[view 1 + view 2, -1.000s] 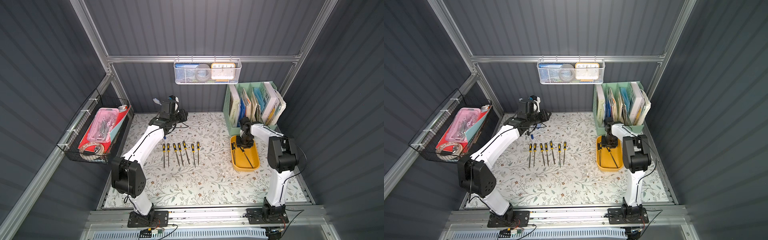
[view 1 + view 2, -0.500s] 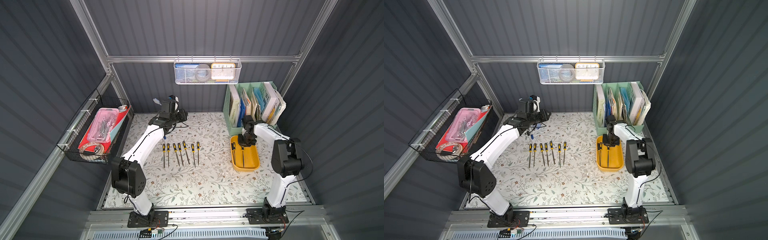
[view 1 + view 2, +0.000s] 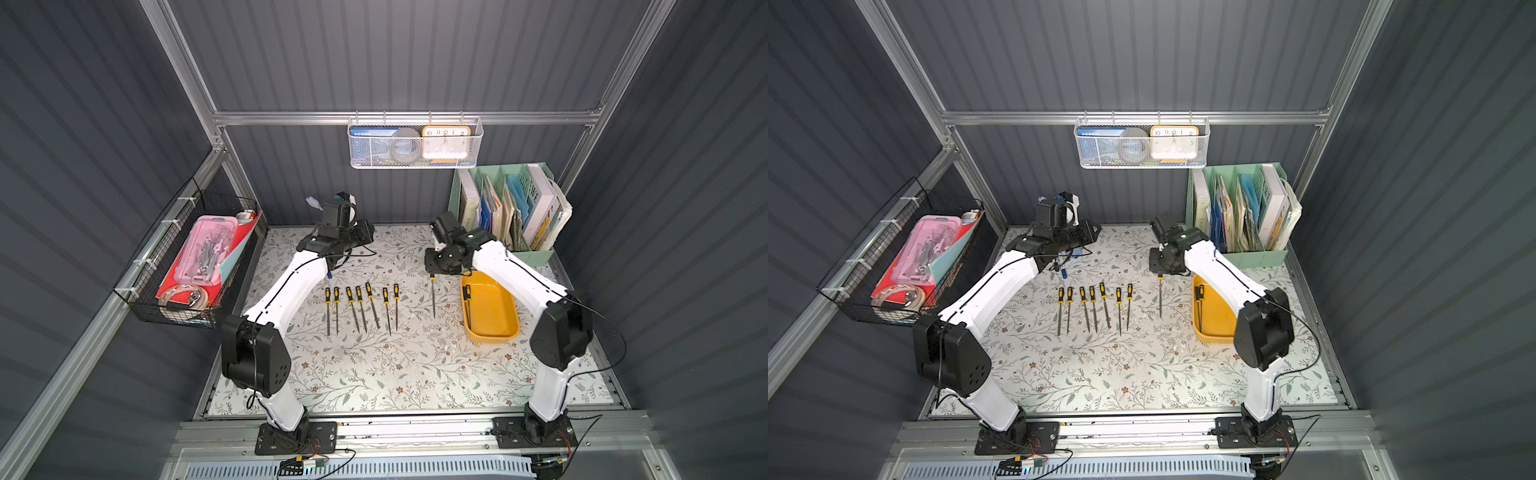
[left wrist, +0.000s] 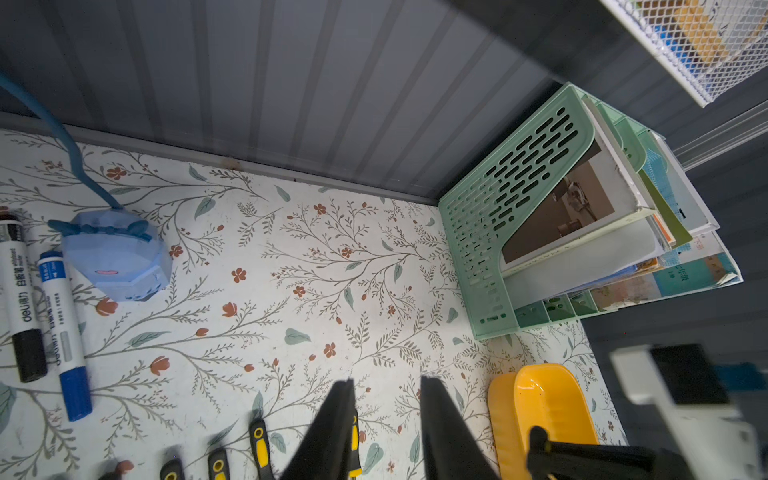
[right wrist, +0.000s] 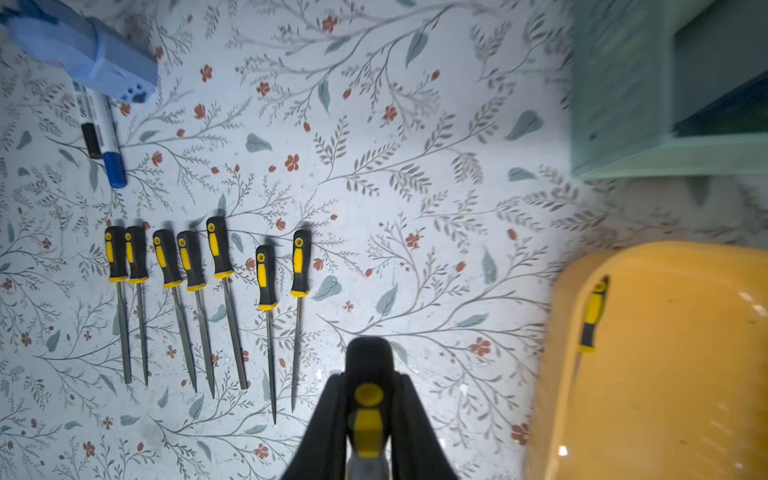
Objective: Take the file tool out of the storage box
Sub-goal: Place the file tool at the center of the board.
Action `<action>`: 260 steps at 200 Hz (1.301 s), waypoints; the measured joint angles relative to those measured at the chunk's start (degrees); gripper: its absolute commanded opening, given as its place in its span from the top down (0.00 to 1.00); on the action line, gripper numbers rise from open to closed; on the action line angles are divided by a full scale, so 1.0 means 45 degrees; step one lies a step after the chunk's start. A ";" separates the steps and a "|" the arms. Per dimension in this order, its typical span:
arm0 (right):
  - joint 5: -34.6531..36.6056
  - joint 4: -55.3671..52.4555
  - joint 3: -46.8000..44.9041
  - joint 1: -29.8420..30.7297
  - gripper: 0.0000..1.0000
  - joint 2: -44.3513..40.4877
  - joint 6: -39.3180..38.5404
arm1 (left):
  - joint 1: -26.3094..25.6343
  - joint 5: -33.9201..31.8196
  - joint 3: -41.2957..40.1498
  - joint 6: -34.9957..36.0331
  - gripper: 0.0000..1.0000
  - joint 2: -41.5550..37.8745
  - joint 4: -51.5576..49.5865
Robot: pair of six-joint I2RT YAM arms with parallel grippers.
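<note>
Seven files [image 5: 190, 259] lie in a neat row on the flowery mat [image 5: 374, 145]. One more, the file tool [image 5: 368, 419], is pinched by its black and yellow handle in the right gripper [image 5: 368, 399], which is squeezed tight on it. It is out of the storage box [image 3: 494, 316]. The yellow box sits just beside this gripper on one side, and the row lies on its other side. I cannot tell if the tip touches the mat. I think the job is nearly done and the tool only needs setting down. At least one spare file [image 5: 592, 316] lies in the box. The left gripper [image 4: 384, 399] is well apart from the right one, jaws apart, holding nothing.
</note>
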 measured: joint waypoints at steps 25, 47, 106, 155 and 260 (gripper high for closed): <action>0.0010 0.0223 0.0311 0.0325 1.00 0.1540 0.0937 | 0.0000 0.0000 -0.0233 -0.0015 0.68 -0.0141 0.0005; 0.0005 0.0262 0.0840 0.0374 1.00 0.2686 0.1409 | 0.0000 -0.0005 -0.0282 -0.0015 0.68 -0.0214 0.0019; -0.0034 0.0442 0.1923 0.0646 1.00 0.4391 0.1613 | 0.0000 -0.0034 -0.0733 -0.0092 0.68 -0.0675 0.0058; -0.0029 0.0350 0.2662 0.0869 0.94 0.5251 0.1608 | 0.0000 -0.0034 -0.1005 -0.0155 0.67 -0.0743 0.0141; 0.0063 -0.0092 0.3546 0.0860 0.60 0.5552 0.1681 | 0.0000 -0.0087 -0.1005 -0.0160 0.67 -0.0743 0.0272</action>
